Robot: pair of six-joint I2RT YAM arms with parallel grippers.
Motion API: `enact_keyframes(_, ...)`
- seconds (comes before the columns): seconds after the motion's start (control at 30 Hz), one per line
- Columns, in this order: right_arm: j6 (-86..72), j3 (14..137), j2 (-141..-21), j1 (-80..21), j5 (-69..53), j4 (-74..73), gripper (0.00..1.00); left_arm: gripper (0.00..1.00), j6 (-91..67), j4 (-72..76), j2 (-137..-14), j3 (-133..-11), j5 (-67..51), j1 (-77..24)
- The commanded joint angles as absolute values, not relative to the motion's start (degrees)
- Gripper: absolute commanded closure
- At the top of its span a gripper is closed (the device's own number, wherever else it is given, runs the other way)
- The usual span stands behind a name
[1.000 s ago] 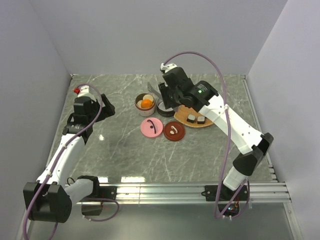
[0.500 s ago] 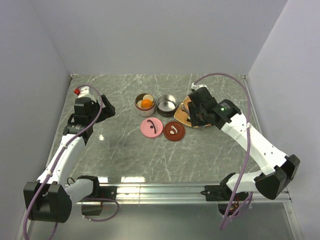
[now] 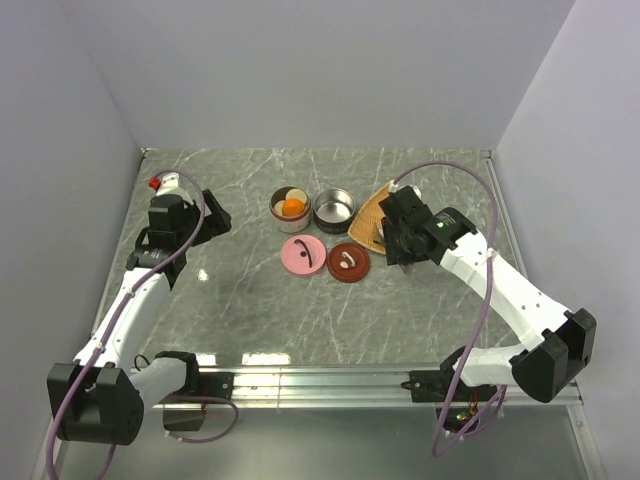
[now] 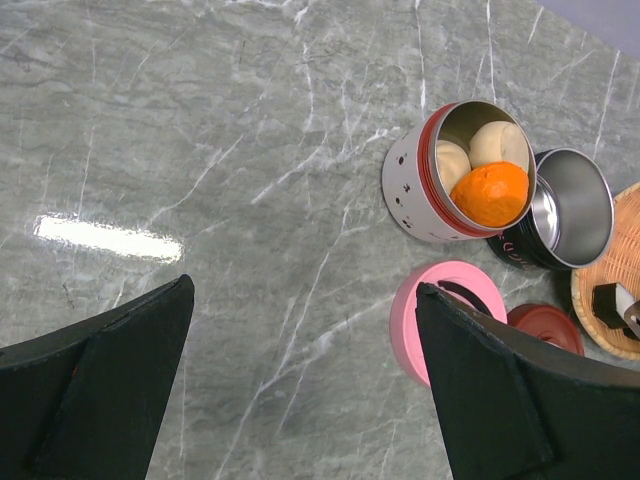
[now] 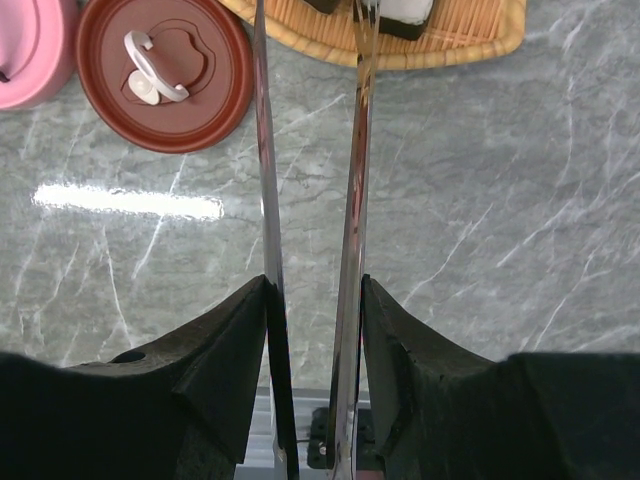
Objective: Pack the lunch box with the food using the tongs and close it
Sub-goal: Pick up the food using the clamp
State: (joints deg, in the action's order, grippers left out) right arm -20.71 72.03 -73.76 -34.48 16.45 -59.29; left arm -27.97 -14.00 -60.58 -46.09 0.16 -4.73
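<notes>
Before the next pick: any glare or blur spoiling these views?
Left wrist: white glare bar on the grey marble table. Right wrist: similar bar left of the thin silvery metal tongs. Top external: faint reflections at the table's near edge, no blur.

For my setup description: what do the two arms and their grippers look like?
Both the left arm and the right arm have white links with black joints. A purple cable loops along each. The left wrist carries a small red part; the right shows a green light. The left gripper and right gripper have broad black fingers.
</notes>
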Motion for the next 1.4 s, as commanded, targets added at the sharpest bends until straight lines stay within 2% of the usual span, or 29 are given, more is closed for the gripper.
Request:
enact_keyframes(0.0,-21.88,71.54,-74.18,-33.58,16.44,-56.61,0.52,0.01,-28.21,-11.51,-60.38,-46.23,-0.70,-4.75)
enact_keyframes(0.53,-21.53,73.21,-80.33,-32.61,16.26,-54.58,0.53,0.01,-27.86,-11.51,-60.12,-46.14,-0.18,-4.75)
enact_keyframes(0.7,-21.18,74.09,-81.91,-32.52,16.96,-54.67,0.61,0.01,-27.77,-11.51,-59.85,-45.97,-0.18,-4.75)
enact_keyframes(0.73,-21.27,74.35,-82.00,-32.52,17.14,-54.75,0.67,0.01,-27.69,-11.60,-59.85,-46.14,-0.18,-4.75)
enact_keyframes(0.8,-21.01,75.49,-81.74,-32.52,17.66,-54.93,0.71,0.01,-27.69,-11.60,-59.68,-46.06,-0.18,-4.75)
enact_keyframes(1.07,-18.37,88.04,-84.20,-32.43,18.99,-58.62,0.73,0.00,-27.77,-11.51,-59.41,-45.79,-0.18,-4.75)
enact_keyframes(1.37,-16.44,96.58,-88.15,-32.78,13.98,-56.25,0.73,0.00,-27.69,-11.69,-59.15,-45.97,-0.18,-4.75)
